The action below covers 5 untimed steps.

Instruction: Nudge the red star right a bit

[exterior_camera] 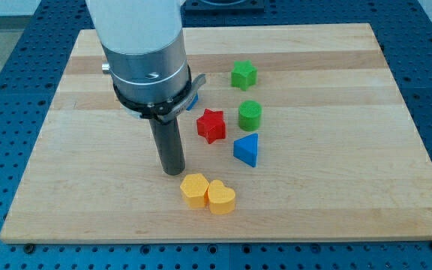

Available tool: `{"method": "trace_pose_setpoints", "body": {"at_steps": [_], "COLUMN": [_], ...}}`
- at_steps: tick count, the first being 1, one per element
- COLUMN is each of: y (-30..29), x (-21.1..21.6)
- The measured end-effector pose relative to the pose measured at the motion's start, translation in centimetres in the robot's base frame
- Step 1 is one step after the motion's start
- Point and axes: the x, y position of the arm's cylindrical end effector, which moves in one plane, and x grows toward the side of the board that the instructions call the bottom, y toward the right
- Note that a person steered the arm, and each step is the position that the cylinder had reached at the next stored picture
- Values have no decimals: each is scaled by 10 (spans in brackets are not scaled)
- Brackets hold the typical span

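The red star (211, 125) lies near the middle of the wooden board (336, 150). My tip (173, 171) rests on the board to the lower left of the red star, a short gap away, and just above and left of the yellow hexagon (194, 189). The rod rises from the tip to the arm's wide silver and white body, which hides part of the board at the view's top left.
A green star (244, 75) and a green cylinder (250, 115) lie right of the red star. A blue triangle (247, 149) lies to its lower right. A yellow heart (221, 198) touches the yellow hexagon. A blue block (193, 100) peeks out behind the arm.
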Motion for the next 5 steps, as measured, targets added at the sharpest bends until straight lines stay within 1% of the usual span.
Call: {"method": "trace_pose_setpoints", "body": {"at_steps": [2, 3, 4, 5], "y": [-1, -10, -17, 2], "x": [0, -40, -55, -57]}}
